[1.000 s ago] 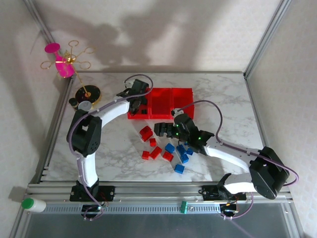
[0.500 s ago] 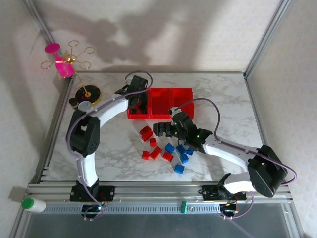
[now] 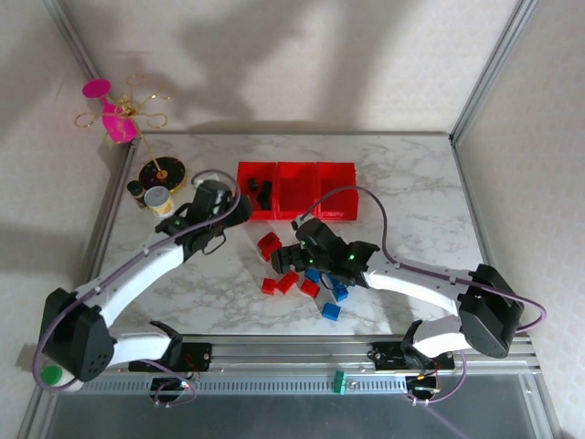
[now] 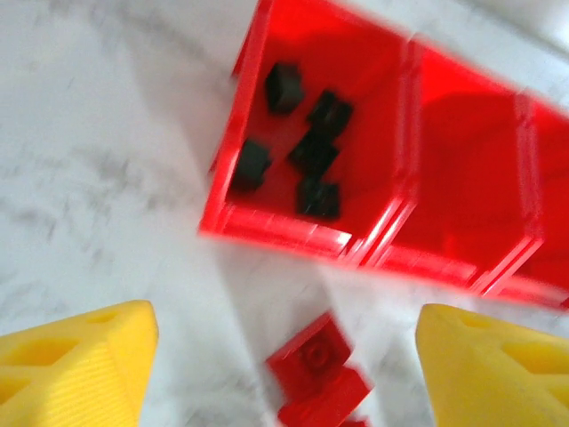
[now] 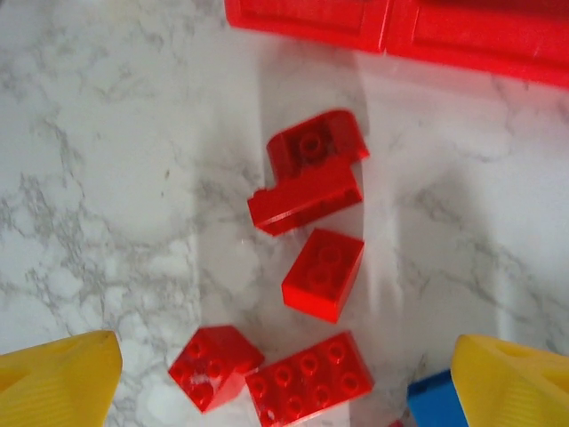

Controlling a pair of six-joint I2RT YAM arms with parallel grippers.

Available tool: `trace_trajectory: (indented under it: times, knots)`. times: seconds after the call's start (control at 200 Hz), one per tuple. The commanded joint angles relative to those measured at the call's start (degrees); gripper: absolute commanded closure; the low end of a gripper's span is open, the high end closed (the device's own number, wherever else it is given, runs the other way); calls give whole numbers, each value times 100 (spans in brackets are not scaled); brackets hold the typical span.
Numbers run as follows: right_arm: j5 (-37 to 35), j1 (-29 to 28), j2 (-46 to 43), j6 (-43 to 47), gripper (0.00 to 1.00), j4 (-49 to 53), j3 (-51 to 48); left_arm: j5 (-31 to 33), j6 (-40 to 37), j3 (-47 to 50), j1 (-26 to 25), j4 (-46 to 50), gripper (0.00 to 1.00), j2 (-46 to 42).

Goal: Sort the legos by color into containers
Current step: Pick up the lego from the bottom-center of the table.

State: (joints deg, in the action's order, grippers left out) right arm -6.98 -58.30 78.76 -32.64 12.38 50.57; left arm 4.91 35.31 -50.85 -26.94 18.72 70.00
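Three joined red containers (image 3: 295, 189) stand at the table's back; the left one (image 4: 302, 133) holds several black legos (image 4: 311, 153). Red legos (image 3: 271, 245) and blue legos (image 3: 339, 292) lie scattered on the marble in front. My left gripper (image 3: 239, 213) hovers open just left of the bins' front corner; in its wrist view the gripper (image 4: 284, 374) spans a red lego (image 4: 318, 360) on the table below. My right gripper (image 3: 282, 260) is open above the red pile; in its wrist view the gripper (image 5: 284, 384) frames several red legos (image 5: 324, 271), with a blue one (image 5: 433, 402) by the right finger.
A black-and-gold disc stand (image 3: 163, 171) and two small jars (image 3: 157, 198) sit at the left edge beside my left arm. A pink and gold ornament (image 3: 114, 119) hangs above them. Metal frame rails border the table.
My left gripper has drawn back from over the left bin toward the near left and opened. My right gripper has shifted left and nearer, over the red legos.
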Motion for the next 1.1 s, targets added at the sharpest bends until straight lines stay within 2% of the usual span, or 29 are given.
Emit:
trace_trajectory:
  times: [0.0,0.18,0.295,0.456,0.566,0.896,1.096]
  knots:
    - [-268,-305,49,-597,7,420,-19,-198,173,415,-39,311,16,-657]
    - [-880,-1030,448,-1505,11,701,201,-229,271,897,-53,645,1,-1585]
    - [-1134,-1337,820,-1865,15,633,333,-206,335,1064,-43,867,0,-1980]
    - [-1246,-1562,1306,-2056,15,386,547,-24,328,1006,-40,1238,0,-2328]
    - [-1227,-1587,1635,-2127,22,327,728,125,326,917,-39,1388,1,-2526]
    - [-1373,-1694,2217,-2451,27,620,1268,333,398,877,-33,1450,0,-2653]
    - [-1467,-1734,2652,-2606,35,969,1706,346,365,875,-39,1441,0,-2697]
